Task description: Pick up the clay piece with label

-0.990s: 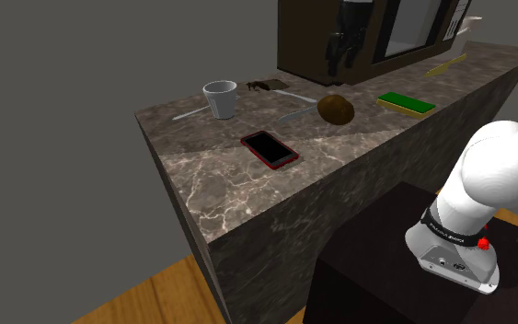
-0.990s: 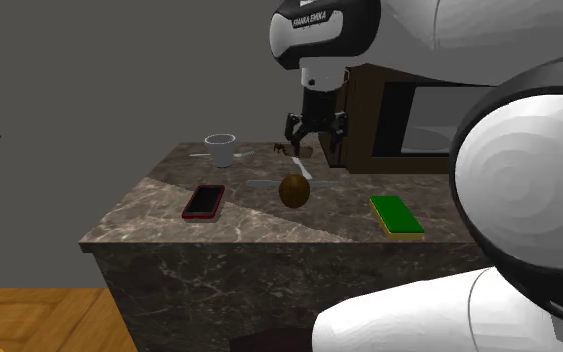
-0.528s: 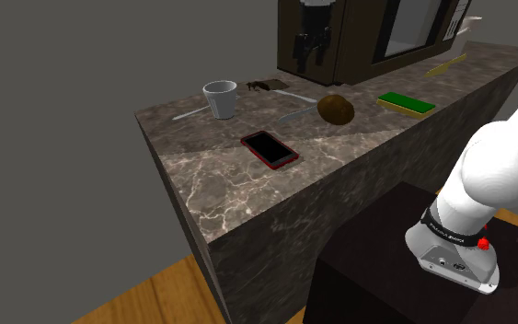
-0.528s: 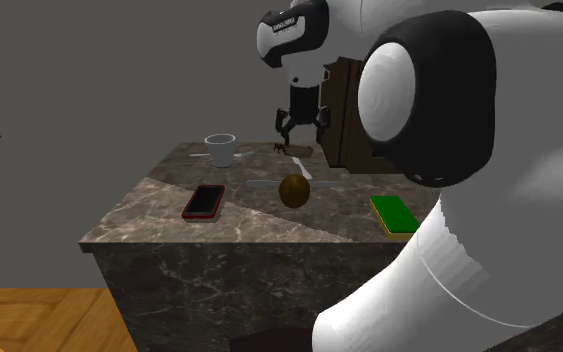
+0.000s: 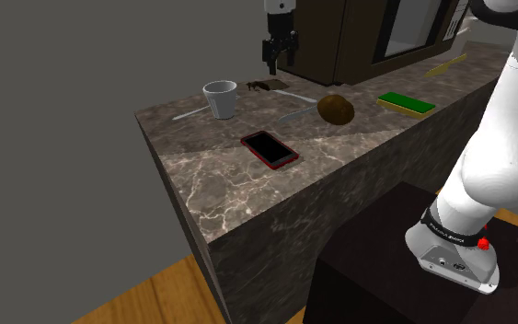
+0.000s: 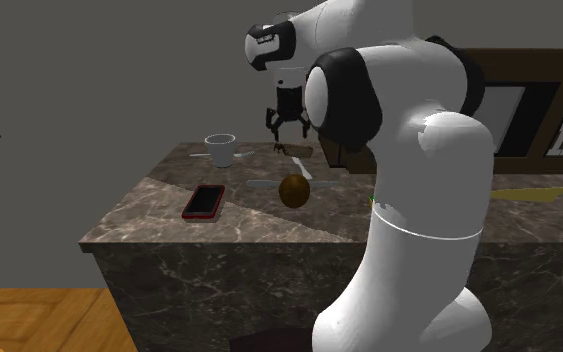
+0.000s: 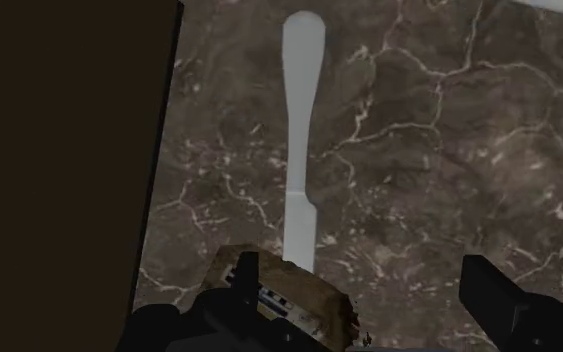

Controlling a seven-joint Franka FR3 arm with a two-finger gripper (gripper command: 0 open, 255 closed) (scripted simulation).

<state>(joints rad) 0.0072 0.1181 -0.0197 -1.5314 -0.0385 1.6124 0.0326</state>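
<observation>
Label (image 7: 272, 299) on clay piece (image 7: 319, 303) is legible in wrist view, between parted jaws.

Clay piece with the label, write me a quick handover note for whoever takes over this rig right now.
Gripper: fingers open, holding nothing, hovering over the back of the marble counter next to the dark appliance.
Clay piece: brown, labelled, lying on the counter at one end of a pale knife, right under the gripper but closer to one finger than the other.
Done: arm is positioned above the piece.
Left: centre over it, lower, close, lift.
</observation>
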